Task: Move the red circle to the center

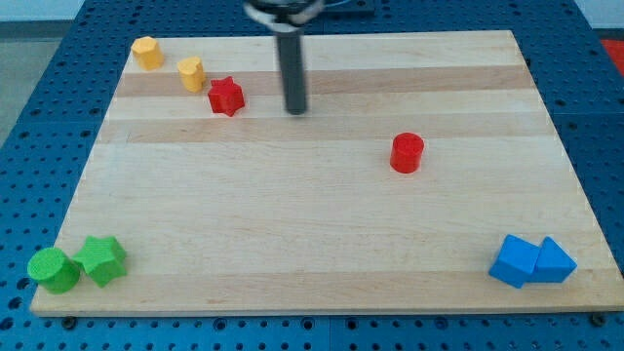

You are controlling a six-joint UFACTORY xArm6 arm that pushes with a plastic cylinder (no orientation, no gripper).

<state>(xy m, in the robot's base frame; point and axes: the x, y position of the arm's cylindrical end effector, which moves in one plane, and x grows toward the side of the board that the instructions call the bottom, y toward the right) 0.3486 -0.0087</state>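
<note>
My tip, a bare rod with no jaws, sits near the board's top edge, just right of the red star. The red circle, a smooth cylinder, stands apart to the view's right on open wood.

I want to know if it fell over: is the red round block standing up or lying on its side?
Standing up. The red circle shows its flat round top facing up, with its flat bottom resting on the board.

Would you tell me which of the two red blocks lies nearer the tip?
The red star, just left of my tip; the red circle sits farther right.
</note>
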